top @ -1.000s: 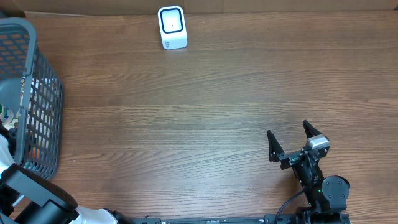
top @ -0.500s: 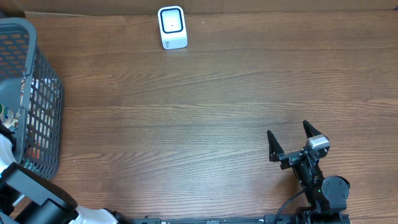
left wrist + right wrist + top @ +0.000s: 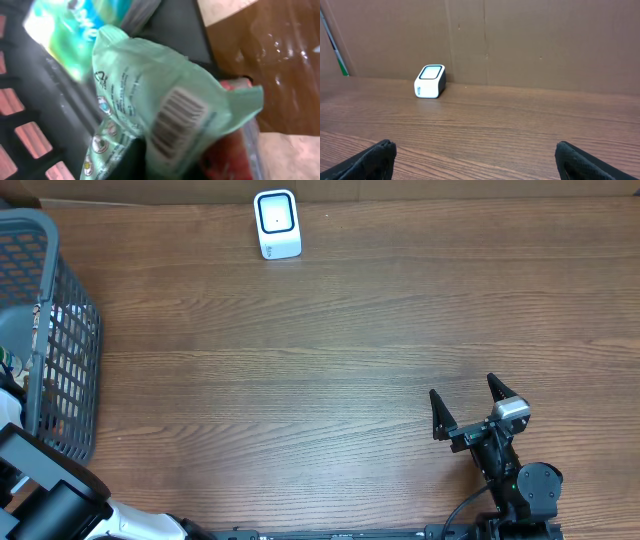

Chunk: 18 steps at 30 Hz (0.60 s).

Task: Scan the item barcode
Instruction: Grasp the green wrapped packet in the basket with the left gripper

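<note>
Filling the left wrist view is the item, a pale green packet with a black barcode printed on a white patch facing the camera. It runs down between my left gripper's dark jaws, which are shut on its lower end. In the overhead view only the left arm's black link shows, at the bottom left beside the basket. The white barcode scanner stands at the table's far edge, also seen as a scanner in the right wrist view. My right gripper rests open near the front right, nothing between its fingers.
The grey mesh basket holds more goods: a red packet under the green one and a bright green wrapper behind it. A brown cardboard wall backs the table behind the scanner.
The left arm's black link has shifted lower and to the left at the basket. The right arm has not moved.
</note>
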Each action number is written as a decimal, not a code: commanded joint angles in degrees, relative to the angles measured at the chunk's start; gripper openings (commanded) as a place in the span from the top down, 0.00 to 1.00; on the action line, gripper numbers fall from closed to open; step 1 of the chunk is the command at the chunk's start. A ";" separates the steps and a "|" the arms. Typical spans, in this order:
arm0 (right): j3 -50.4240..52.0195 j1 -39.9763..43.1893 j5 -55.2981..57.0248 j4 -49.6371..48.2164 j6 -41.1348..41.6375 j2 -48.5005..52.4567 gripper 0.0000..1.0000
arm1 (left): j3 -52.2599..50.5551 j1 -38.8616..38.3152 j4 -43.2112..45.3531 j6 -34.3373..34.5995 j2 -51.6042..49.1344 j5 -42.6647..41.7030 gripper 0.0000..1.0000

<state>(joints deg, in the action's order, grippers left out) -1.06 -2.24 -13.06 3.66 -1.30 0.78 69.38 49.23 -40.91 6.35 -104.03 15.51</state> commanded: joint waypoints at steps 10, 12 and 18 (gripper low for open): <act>0.63 0.00 0.39 -0.35 -0.07 -0.63 0.00 | 7.98 0.24 -8.07 1.57 -0.07 -3.72 0.96; 0.63 0.00 0.39 -0.35 -0.07 -0.63 0.00 | 11.89 0.04 -10.54 1.62 0.79 -4.96 0.96; 0.63 0.00 0.39 -0.35 -0.07 -0.63 0.00 | 24.11 -2.73 -17.33 5.18 4.48 -5.20 0.96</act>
<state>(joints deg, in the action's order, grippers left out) -1.06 -2.26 -13.08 3.66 -1.28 0.80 87.48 48.36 -57.04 8.73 -103.77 11.55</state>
